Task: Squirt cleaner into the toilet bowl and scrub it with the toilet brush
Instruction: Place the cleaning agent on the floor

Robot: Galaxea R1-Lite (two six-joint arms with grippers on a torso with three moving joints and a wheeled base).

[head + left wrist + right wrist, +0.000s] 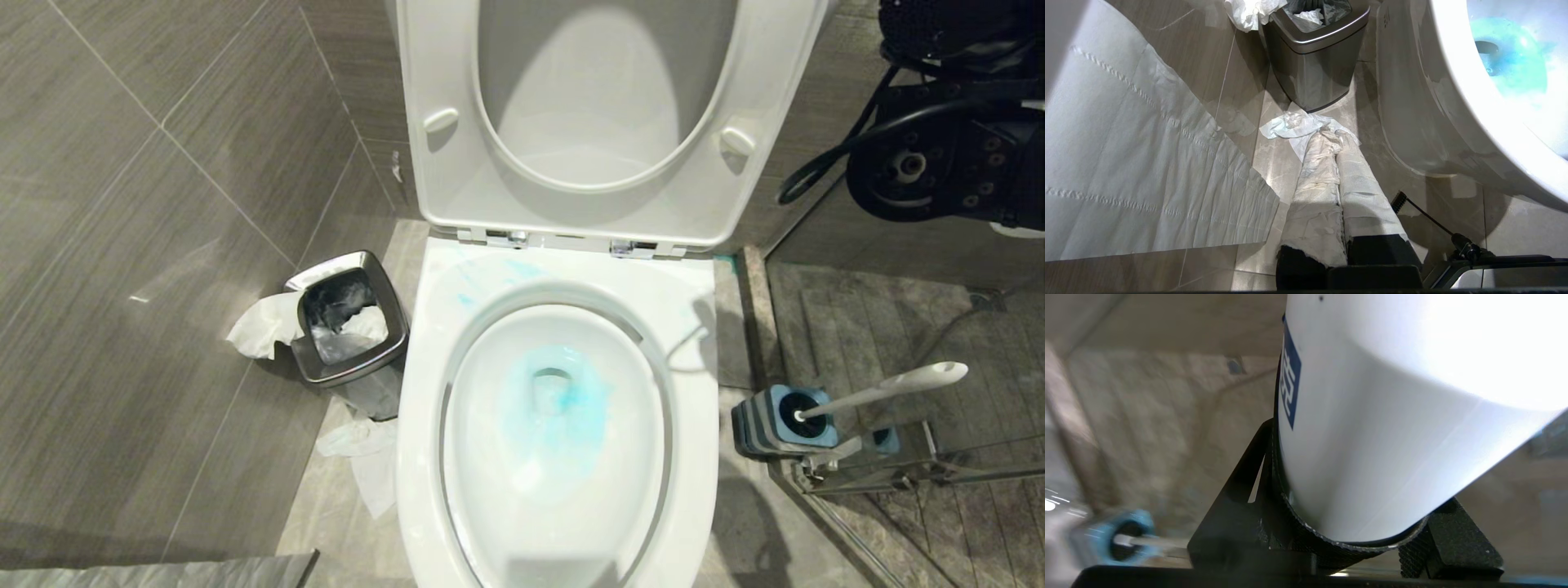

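The glossy white ceramic toilet bowl (563, 457), seat raised, holds turquoise cleaner (563, 400) tinting its water. Right gripper (1355, 535) clasps a smooth white bottle (1392, 416). The slim white toilet brush (886, 388) leans in its ribbed blue-grey holder (775, 425). Paper-wrapped left gripper (1341, 192) is closed.

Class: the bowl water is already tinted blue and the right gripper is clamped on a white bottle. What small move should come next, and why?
Probably set the white bottle down on the floor, since the right gripper is full. Blue cleaner already tints the toilet bowl, and the toilet brush sits untouched in its holder.
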